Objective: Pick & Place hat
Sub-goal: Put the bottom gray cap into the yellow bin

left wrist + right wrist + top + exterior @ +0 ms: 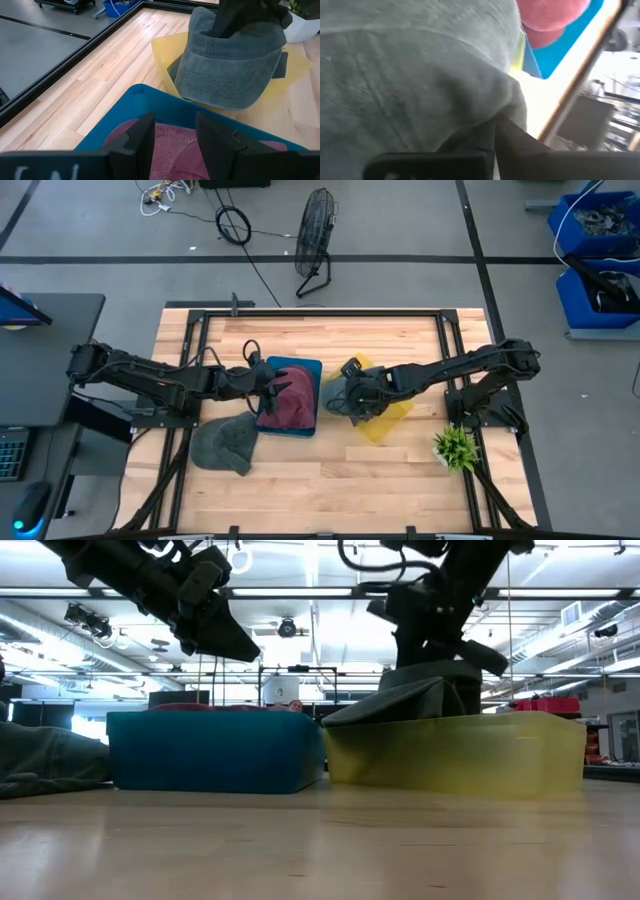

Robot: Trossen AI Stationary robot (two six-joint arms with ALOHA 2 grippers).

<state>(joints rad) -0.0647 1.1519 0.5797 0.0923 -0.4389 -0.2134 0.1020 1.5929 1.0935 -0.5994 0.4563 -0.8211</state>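
Overhead, right gripper [343, 402] grasps a grey hat [336, 392] at the yellow bin's [392, 423] rim nearest the blue bin [300, 367]. Low view — hat [405, 698] draped over that rim. Left wrist view — left gripper [172, 132], fingers spread, above a maroon hat [172, 147] in the blue bin.

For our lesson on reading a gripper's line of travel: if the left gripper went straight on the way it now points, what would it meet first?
Most likely the maroon hat lying in the blue bin, directly past the open left gripper. The grey hat over the yellow bin lies farther along; depth is uncertain.
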